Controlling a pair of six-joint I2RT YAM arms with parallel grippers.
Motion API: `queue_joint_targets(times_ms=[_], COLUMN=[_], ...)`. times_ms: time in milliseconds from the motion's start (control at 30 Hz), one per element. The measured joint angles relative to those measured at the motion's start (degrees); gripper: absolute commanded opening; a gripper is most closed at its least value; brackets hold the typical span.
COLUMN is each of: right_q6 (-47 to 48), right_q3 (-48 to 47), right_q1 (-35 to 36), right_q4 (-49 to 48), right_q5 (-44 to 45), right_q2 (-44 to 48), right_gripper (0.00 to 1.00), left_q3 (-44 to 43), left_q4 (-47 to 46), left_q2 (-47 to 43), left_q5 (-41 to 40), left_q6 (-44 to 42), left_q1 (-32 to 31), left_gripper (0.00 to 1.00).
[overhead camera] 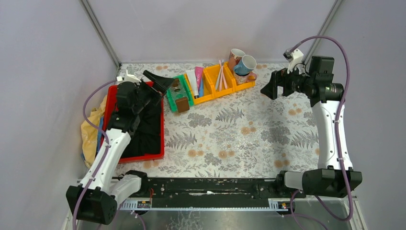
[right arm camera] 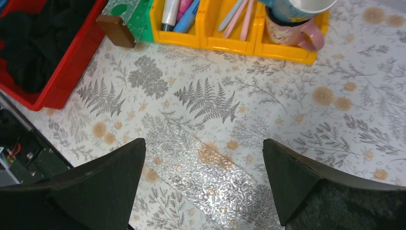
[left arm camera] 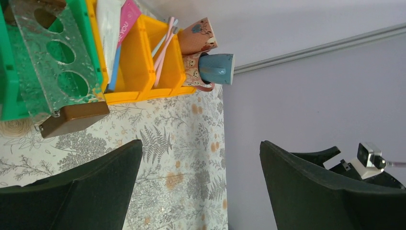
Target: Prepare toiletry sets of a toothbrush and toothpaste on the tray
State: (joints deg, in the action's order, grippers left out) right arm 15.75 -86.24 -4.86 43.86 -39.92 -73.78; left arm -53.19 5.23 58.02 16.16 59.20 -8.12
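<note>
Toothbrushes [overhead camera: 221,75] and toothpaste [overhead camera: 197,79] in yellow bins [right arm camera: 230,45], left hand [left arm camera: 200,142] and right hand [right arm camera: 204,140] spread wide, holding nothing

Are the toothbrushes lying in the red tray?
No, the toothbrushes lie in a yellow bin, well apart from the red tray.

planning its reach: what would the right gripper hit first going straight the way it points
Probably the back wall, past the yellow bins; the right gripper tilts down at it, though depth is unclear.
</note>
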Motion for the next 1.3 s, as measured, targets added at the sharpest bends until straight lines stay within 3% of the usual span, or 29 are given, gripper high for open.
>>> queue_joint_targets(times_ms=[400,600,933,1300], right_q6=[0.90,-3.93,-11.23,-11.80], right_q3=[2.69,9.60,21.55,30.80], right_q1=[0.00,0.00,0.00,0.00], right_q4=[0.63,-3.98,-17.40,-26.40], right_q5=[-4.24,-9.01,-12.74,-13.33], right_q2=[-3.13,0.04,10.34,13.92], right_gripper=[0.99,0.99,0.99,0.99], left_q3=[5.03,11.56,15.98,22.25], left_q4=[-1.53,-10.51,-23.54,-38.12], left_q2=[-0.61,-4.13,-6.73,-1.60], left_q5=[0.07,3.08,8.96,11.28], left_q6=[-1.25,-0.66,7.34,13.51], left_q1=[0.52,0.63,0.68,0.68], left_gripper=[1.00,1.00,1.00,1.00])
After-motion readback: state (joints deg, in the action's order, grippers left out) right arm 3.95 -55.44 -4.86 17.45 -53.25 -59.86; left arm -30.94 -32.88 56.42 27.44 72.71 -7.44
